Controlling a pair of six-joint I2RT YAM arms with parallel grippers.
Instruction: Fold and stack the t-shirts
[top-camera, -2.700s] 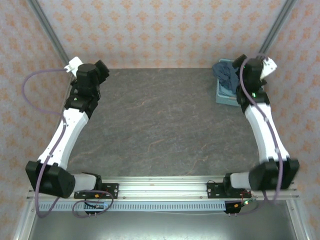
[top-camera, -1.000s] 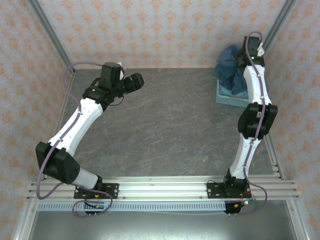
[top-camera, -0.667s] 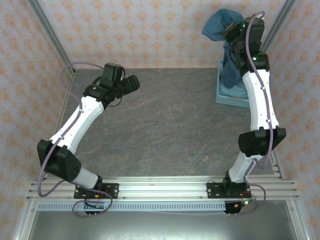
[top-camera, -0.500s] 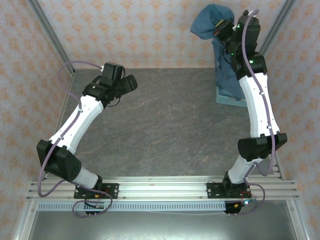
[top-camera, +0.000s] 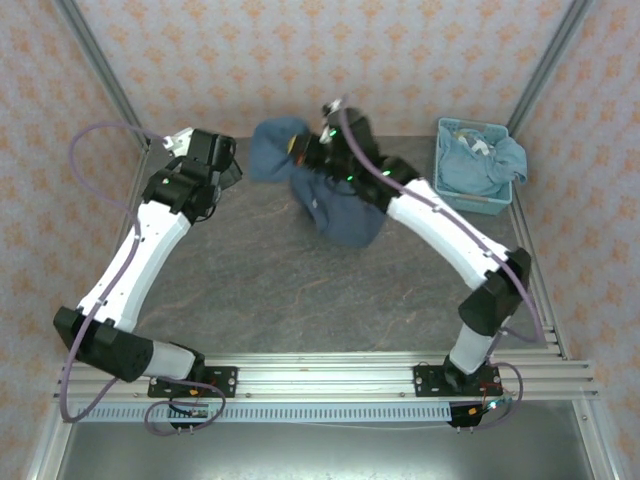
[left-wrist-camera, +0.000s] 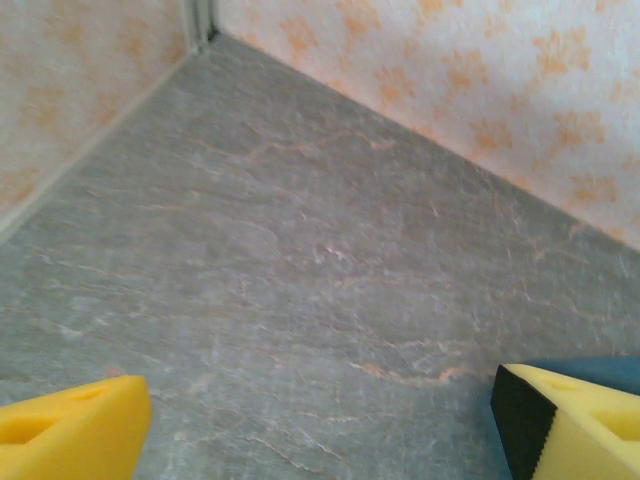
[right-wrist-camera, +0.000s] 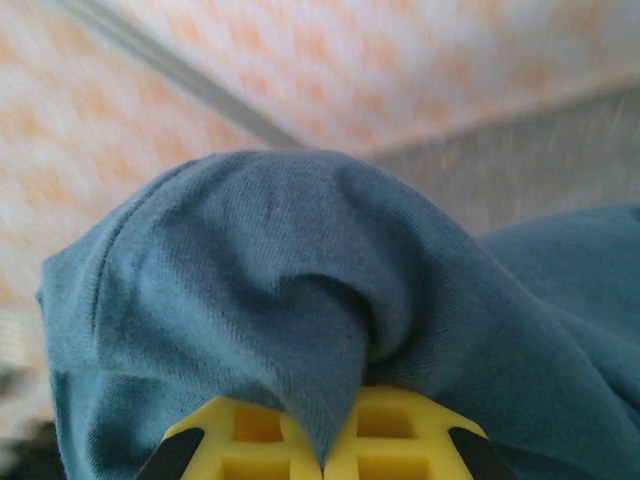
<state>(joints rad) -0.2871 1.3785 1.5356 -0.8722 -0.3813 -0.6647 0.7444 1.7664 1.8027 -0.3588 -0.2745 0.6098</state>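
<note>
Where peach patterned walls (top-camera: 300, 60) meet, grey veined tabletop (top-camera: 300, 290), slate-blue t-shirt (top-camera: 345, 215).

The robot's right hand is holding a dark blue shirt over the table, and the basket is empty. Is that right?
Not quite. The basket is not empty: lighter blue shirts lie in it, as the top view shows. The rest is right: the right gripper holds a dark blue shirt over the table.

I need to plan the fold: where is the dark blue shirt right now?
In the top view the dark blue shirt is pinched in the right hand over the far middle of the table, left of the basket.
</note>
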